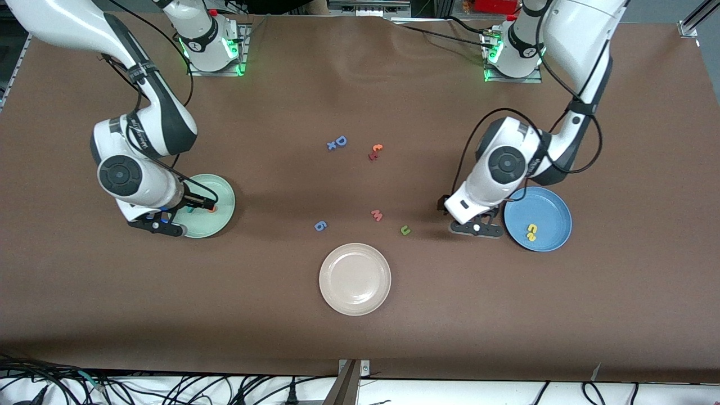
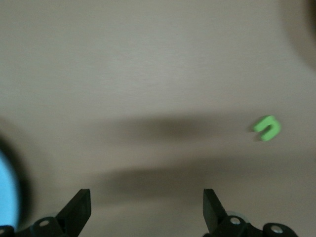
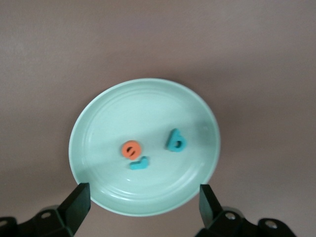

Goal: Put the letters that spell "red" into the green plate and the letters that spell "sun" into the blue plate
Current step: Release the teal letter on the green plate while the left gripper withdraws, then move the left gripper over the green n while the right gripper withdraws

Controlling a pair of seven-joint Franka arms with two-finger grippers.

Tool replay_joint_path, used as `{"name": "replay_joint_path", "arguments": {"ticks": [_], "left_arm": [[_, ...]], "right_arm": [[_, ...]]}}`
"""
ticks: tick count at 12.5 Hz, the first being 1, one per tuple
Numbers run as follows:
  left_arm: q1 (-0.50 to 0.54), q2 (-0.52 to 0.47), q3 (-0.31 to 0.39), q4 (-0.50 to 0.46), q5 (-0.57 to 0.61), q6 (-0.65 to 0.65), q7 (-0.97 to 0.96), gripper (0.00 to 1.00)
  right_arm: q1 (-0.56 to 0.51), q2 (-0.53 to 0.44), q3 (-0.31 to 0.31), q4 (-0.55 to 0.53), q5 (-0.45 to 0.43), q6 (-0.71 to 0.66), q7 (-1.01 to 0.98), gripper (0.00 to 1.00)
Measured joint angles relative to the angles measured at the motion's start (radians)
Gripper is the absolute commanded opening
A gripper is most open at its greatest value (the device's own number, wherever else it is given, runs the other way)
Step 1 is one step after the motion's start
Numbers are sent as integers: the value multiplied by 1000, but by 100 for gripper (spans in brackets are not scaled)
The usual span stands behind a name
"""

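The letters that spell "red", three tiny foam pieces, all sit inside the round pale mint-green plate: the orange e, the thin teal r touching it, and the teal d a little apart. The right hand hangs just over that plate with its fingers spread wide and nothing between them.

Taking the cream-white round plate as the landmark: the green plate is toward the right arm's end of the table from it, and the round mid-blue plate is toward the left arm's end. Two yellow foam letters lie in the blue plate. The small green foam n is on the bare brown table, just farther from the front camera than the cream plate.

The left hand is low over the table beside the blue plate, also spread wide and empty.
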Motion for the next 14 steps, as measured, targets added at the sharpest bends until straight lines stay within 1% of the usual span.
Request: {"name": "replay_joint_path", "arguments": {"ticks": [2, 4, 6, 9, 12, 14], "left_arm": [[-40, 41, 0, 45, 0, 0, -84, 100], [-64, 91, 1, 98, 0, 0, -132, 100], [-81, 139, 1, 146, 0, 1, -160, 100], [-86, 195, 1, 221, 0, 1, -167, 100], [-93, 231, 1, 275, 0, 1, -175, 100], [-109, 247, 2, 302, 0, 1, -191, 100]], "right_arm": [[-11, -3, -1, 78, 18, -76, -55, 98], [-37, -3, -4, 130, 45, -117, -125, 98], [-64, -3, -5, 148, 50, -127, -170, 98], [-70, -14, -4, 160, 51, -127, -186, 98], [-79, -53, -4, 165, 86, -131, -208, 98], [-89, -62, -5, 168, 89, -131, -219, 98]]}}
